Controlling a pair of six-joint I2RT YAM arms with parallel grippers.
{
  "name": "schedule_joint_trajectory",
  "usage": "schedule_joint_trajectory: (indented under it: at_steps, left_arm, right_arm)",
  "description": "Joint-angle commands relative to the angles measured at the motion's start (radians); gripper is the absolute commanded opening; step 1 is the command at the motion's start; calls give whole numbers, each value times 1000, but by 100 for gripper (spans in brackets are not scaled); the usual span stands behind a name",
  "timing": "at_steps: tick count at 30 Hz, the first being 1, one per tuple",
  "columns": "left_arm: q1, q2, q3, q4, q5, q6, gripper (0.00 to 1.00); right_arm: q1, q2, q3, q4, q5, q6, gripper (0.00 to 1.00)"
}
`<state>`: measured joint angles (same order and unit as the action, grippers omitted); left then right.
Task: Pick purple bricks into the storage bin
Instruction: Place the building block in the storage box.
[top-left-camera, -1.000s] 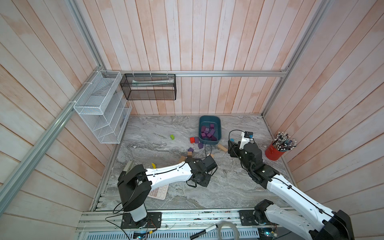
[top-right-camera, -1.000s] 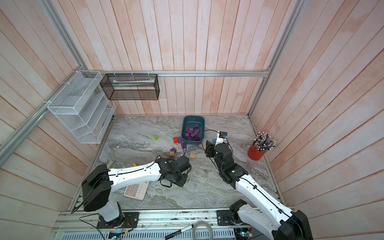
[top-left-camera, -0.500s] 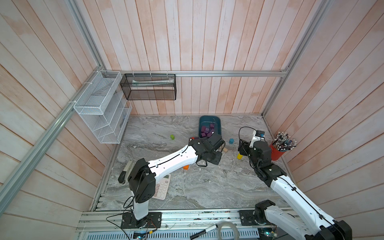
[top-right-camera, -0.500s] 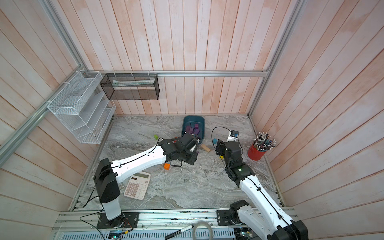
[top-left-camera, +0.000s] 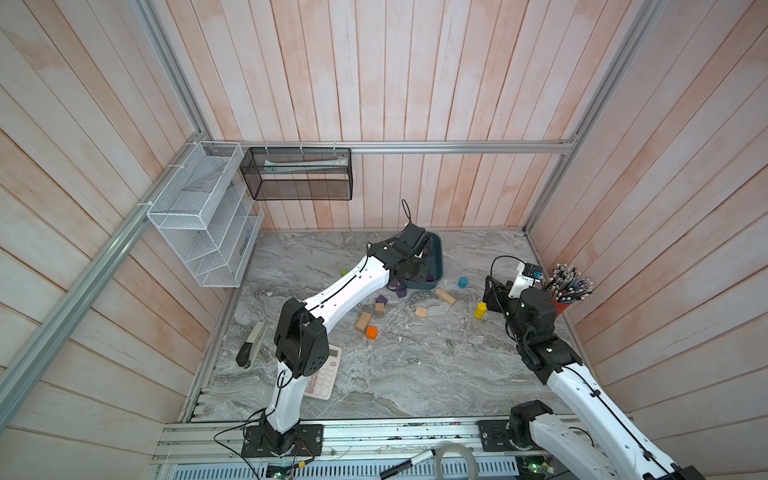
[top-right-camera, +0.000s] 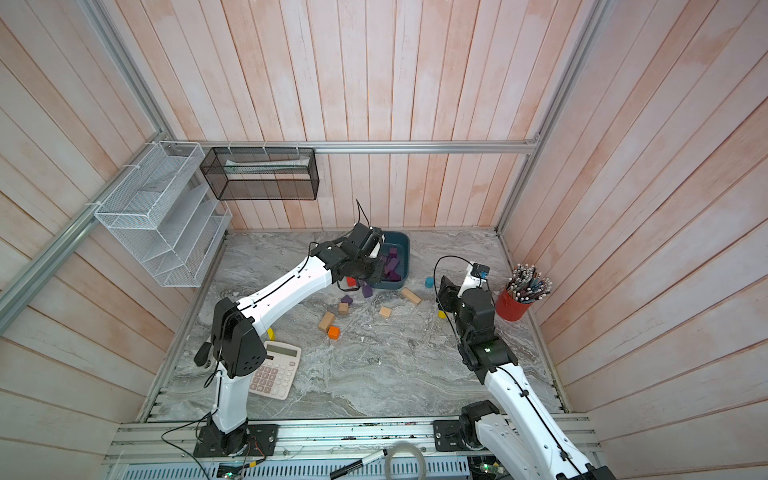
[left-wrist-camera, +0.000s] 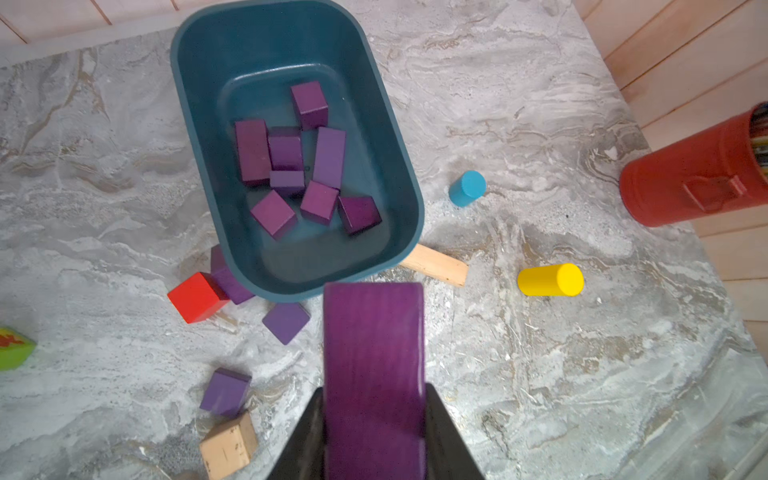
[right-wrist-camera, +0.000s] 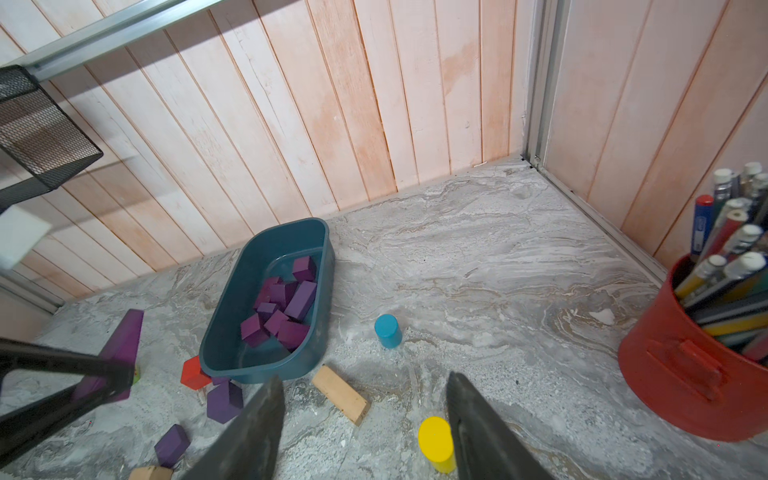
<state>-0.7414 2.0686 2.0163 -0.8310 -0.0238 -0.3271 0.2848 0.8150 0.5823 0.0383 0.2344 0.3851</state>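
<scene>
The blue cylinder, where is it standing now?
In both top views the blue cylinder stands on the table right of the storage bin, apart from it, with the yellow cylinder nearer the right gripper.

In a top view the left arm (top-left-camera: 345, 286) hides most of the storage bin (top-left-camera: 437, 266). The wrist view cuts off the gripped purple bar (left-wrist-camera: 374, 374) (lower end unseen) and a green block (left-wrist-camera: 14, 348).

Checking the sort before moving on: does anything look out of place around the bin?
Yes. Three purple bricks lie outside the bin, one wedged against its wall beside a red block.
</scene>
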Motion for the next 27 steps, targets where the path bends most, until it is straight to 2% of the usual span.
schedule_joint_trajectory:
  at_steps: [1, 15, 27]
  left_arm:
    - [25, 40, 69, -2, -8, 41, 29]
    - [115, 228, 205, 166, 56, 96, 29]
    - [154, 325, 206, 303, 57, 111, 29]
  right_arm:
    - [-4, -3, -21, 34, -29, -17, 64]
    - [8, -30, -64, 43, -42, -21, 64]
    - [20, -17, -76, 68, -33, -27, 64]
